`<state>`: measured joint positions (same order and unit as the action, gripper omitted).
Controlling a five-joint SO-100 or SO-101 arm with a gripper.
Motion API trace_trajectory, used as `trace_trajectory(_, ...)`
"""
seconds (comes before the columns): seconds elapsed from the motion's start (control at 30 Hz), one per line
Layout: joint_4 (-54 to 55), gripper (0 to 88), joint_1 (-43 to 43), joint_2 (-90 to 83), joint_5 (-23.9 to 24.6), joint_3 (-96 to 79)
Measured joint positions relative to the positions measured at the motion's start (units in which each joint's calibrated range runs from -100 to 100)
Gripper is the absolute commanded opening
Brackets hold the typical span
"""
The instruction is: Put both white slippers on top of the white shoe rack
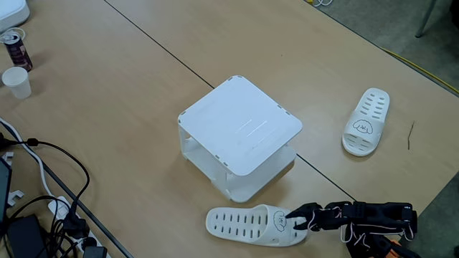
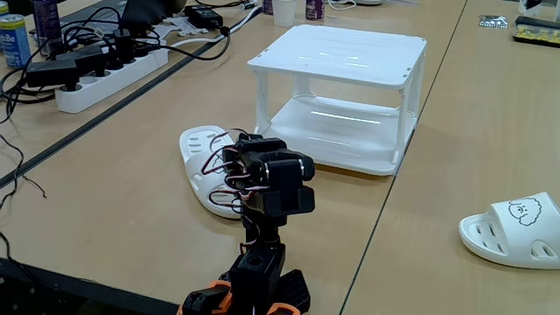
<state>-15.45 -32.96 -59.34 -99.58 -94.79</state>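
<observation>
The white shoe rack stands in the middle of the table with nothing on its flat top. One white slipper lies flat on the table in front of the rack. My gripper is at this slipper's strap end, its black fingers slightly apart, both at the strap by the drawn face. The arm hides part of the slipper in a fixed view. The other white slipper lies alone on the table, off to the right, well away from the gripper.
A power strip with tangled black cables lies along the table's left side. A can and a small white cup stand at the far left. A dark seam runs across the tabletop.
</observation>
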Motion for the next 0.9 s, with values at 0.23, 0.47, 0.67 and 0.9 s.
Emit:
trace_trajectory(0.23, 6.87, 22.3, 0.00, 1.57, 0.00, 0.00)
trace_trajectory(0.47, 15.54, 22.3, 0.00, 9.65, 0.00, 0.00)
trace_trajectory(0.67, 24.21, 22.2, 0.00, 17.48, 0.00, 0.00)
trace_trajectory(0.9, 26.87, 21.6, 0.00, 19.46, 0.00, 0.00)
